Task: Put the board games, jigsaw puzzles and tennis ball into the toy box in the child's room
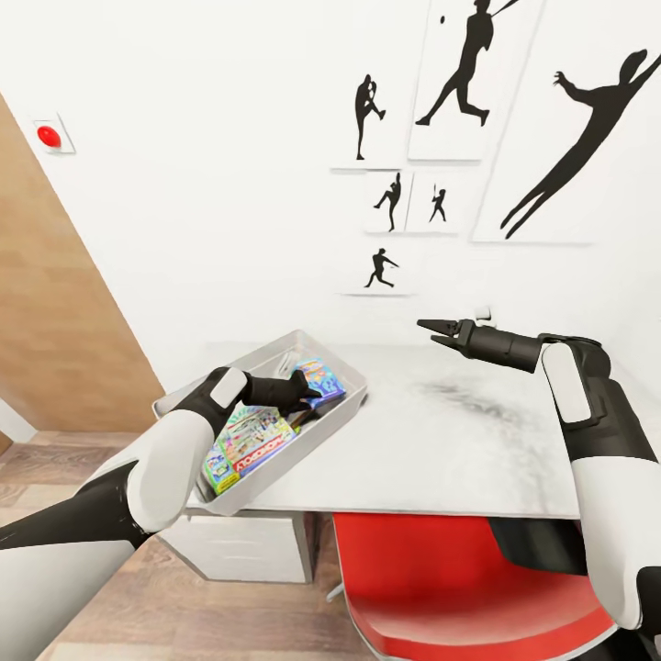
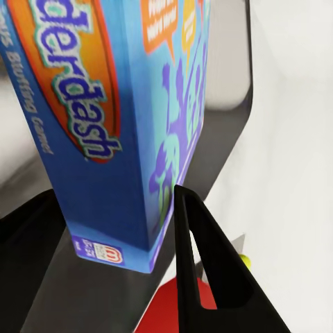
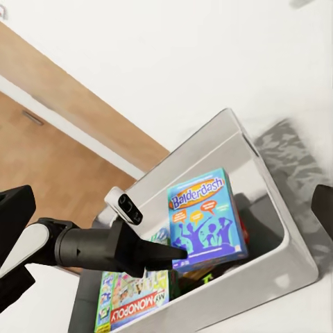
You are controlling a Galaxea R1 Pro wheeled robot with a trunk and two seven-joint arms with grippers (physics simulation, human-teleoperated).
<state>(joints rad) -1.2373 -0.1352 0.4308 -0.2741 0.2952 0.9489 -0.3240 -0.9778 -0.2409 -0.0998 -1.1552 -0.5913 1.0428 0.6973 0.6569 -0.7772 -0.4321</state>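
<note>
We reach our left gripper (image 1: 308,390) into the shallow grey plastic toy box (image 1: 344,408) at the white marbled table's (image 1: 441,441) left end, fingers on either side of the glossy blue Balderdash board game box (image 3: 206,218), pinching it. It leans inside beside the flat Monopoly box (image 1: 262,445). Our right gripper (image 1: 431,329) hovers above the tabletop, its 2 tapered black fingers slightly parted, holding nothing.

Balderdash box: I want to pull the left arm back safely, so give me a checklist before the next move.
1. Balderdash box inside the toy box: ok.
2. Left hand released from it: not ok; fingertips pinch the box's edge.
3. Box settled flat: not ok, it stands tilted.
4. Monopoly box inside: ok.
5. Right hand away from the toy box: ok, open above the table.
</note>
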